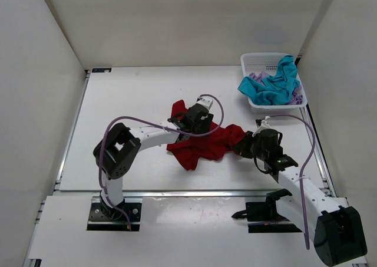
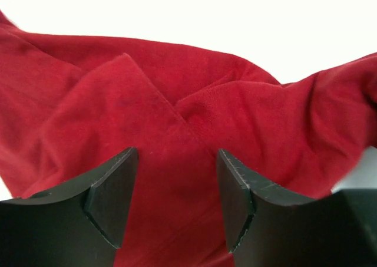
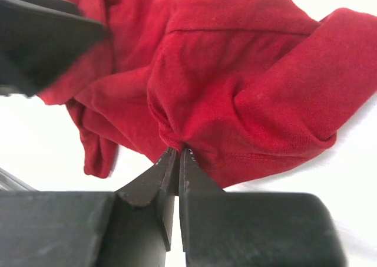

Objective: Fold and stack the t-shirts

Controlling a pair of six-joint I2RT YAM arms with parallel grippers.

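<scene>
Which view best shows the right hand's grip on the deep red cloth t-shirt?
Right wrist: the right hand pinches a bunched fold of the deep red cloth t-shirt. Top external hides the contact; left wrist shows shirt, not grip.

Robotics lab, white-walled enclosure (image 1: 35, 72), two arms (image 1: 150, 138) bolted to table (image 1: 129, 96)

Red shirt (image 2: 177, 90) under the left gripper (image 2: 177, 155)
The shirt lies crumpled on the white table (image 2: 235, 13). The two black fingers (image 2: 112, 190) stand apart over it.
</scene>
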